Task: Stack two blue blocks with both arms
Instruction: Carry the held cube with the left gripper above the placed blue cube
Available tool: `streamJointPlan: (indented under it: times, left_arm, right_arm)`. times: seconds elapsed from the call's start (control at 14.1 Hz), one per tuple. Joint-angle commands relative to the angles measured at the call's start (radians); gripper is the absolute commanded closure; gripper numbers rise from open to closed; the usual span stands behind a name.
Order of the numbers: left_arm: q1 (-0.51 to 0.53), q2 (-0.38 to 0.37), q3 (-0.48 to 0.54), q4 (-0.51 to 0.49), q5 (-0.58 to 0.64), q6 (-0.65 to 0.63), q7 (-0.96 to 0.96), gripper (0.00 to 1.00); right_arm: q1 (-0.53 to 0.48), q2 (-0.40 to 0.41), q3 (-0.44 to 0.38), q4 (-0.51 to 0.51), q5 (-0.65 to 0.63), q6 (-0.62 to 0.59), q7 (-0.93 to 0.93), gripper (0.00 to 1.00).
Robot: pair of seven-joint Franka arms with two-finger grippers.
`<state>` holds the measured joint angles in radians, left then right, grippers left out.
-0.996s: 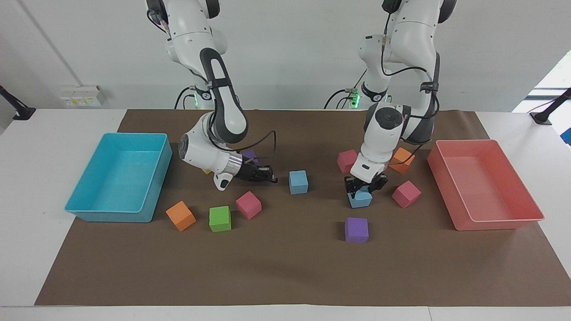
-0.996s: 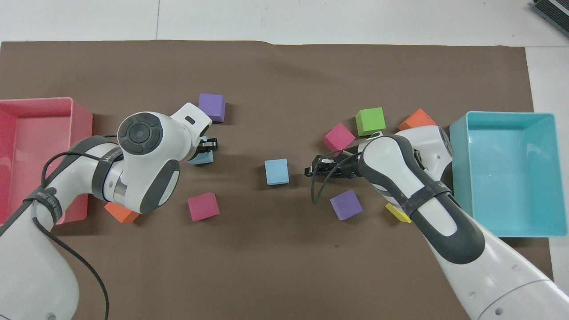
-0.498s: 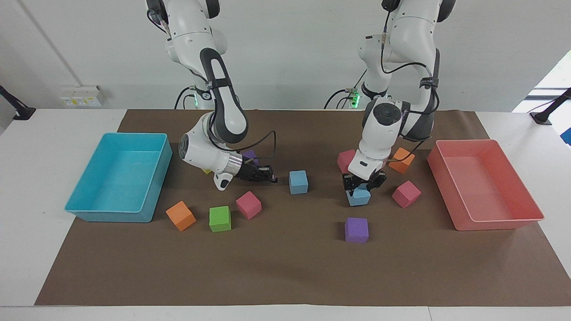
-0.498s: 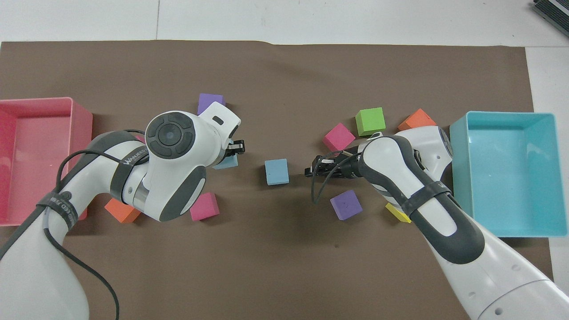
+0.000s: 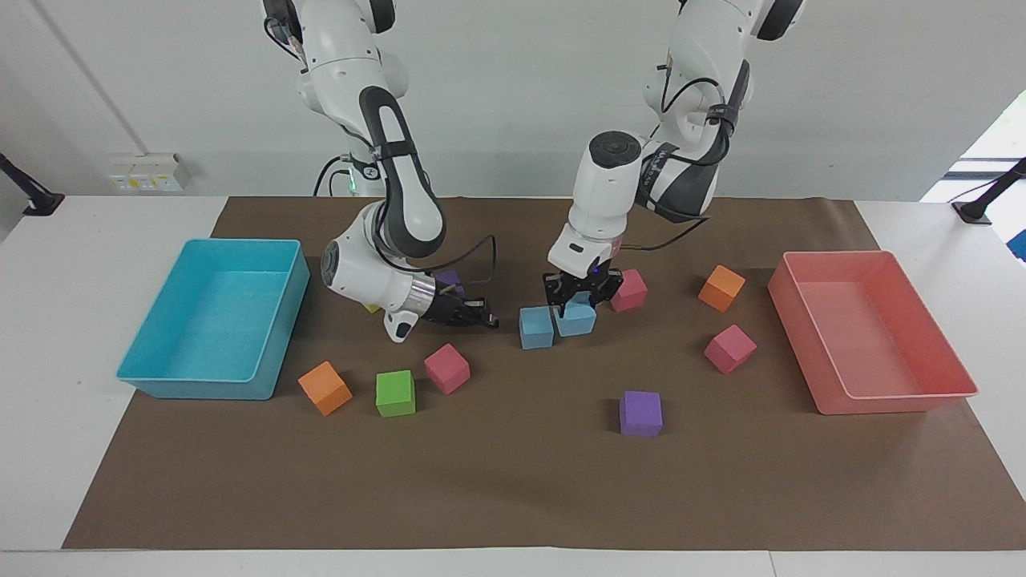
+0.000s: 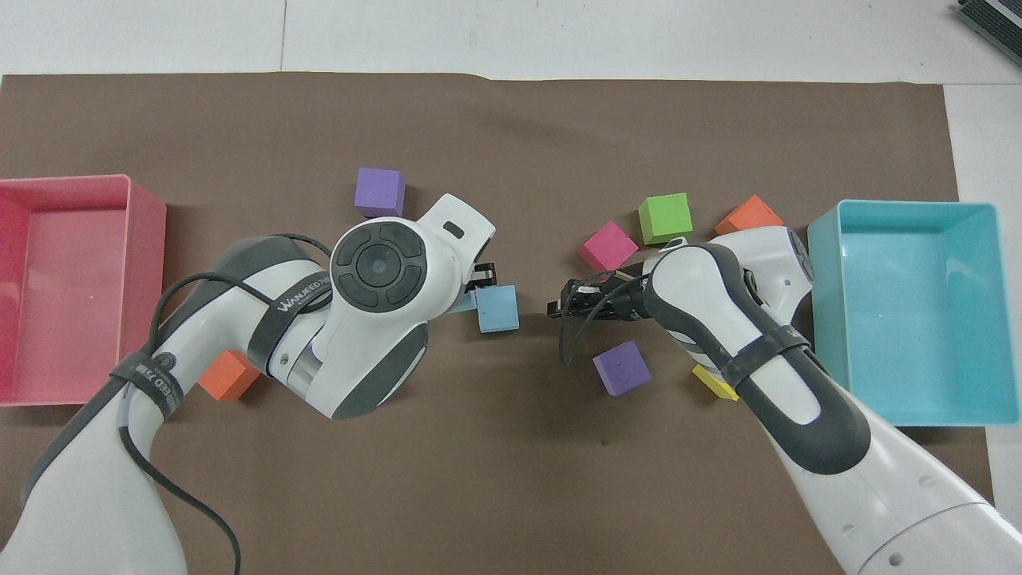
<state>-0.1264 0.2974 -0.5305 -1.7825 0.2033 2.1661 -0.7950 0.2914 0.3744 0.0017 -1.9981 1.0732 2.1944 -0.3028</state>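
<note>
One blue block (image 5: 536,328) (image 6: 497,308) rests on the brown mat near the middle of the table. My left gripper (image 5: 579,303) (image 6: 481,276) grips the second blue block (image 5: 575,319), holding it just off the mat, close beside the resting one on the left arm's side. From overhead the left wrist hides most of the held block; only a sliver (image 6: 463,303) shows. My right gripper (image 5: 489,322) (image 6: 555,307) is shut and holds nothing. It waits low over the mat, a short gap from the resting block on the right arm's side.
A turquoise bin (image 5: 212,320) stands at the right arm's end, a pink bin (image 5: 870,332) at the left arm's end. Loose cubes lie around: orange (image 5: 325,388), green (image 5: 395,393), pink (image 5: 446,368), purple (image 5: 640,413), pink (image 5: 729,349), orange (image 5: 721,288), pink (image 5: 629,289).
My left arm has lifted its blue block and carried it toward the table's middle, up beside the resting blue block. The right arm has stayed still.
</note>
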Motion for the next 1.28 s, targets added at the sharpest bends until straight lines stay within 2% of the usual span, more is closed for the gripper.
streamJointPlan:
  times: [0.0, 0.57, 0.92, 1.21]
  left_arm:
    - [0.002, 0.078, -0.036, 0.112, 0.048, -0.075, -0.024, 1.0]
    - [-0.007, 0.108, -0.092, 0.104, 0.099, -0.054, -0.061, 1.0]
    - [-0.015, 0.164, -0.123, 0.113, 0.171, -0.049, -0.113, 1.0]
    - [-0.016, 0.166, -0.128, 0.117, 0.174, -0.051, -0.125, 1.0]
  right_arm:
    - [-0.003, -0.008, 0.006, -0.018, 0.04, 0.022, -0.03, 1.0]
    - [-0.003, -0.008, 0.006, -0.018, 0.04, 0.022, -0.03, 1.0]
    - [-0.003, -0.008, 0.006, -0.018, 0.04, 0.022, -0.03, 1.0]
    - [-0.003, -0.008, 0.006, -0.018, 0.04, 0.022, -0.03, 1.0]
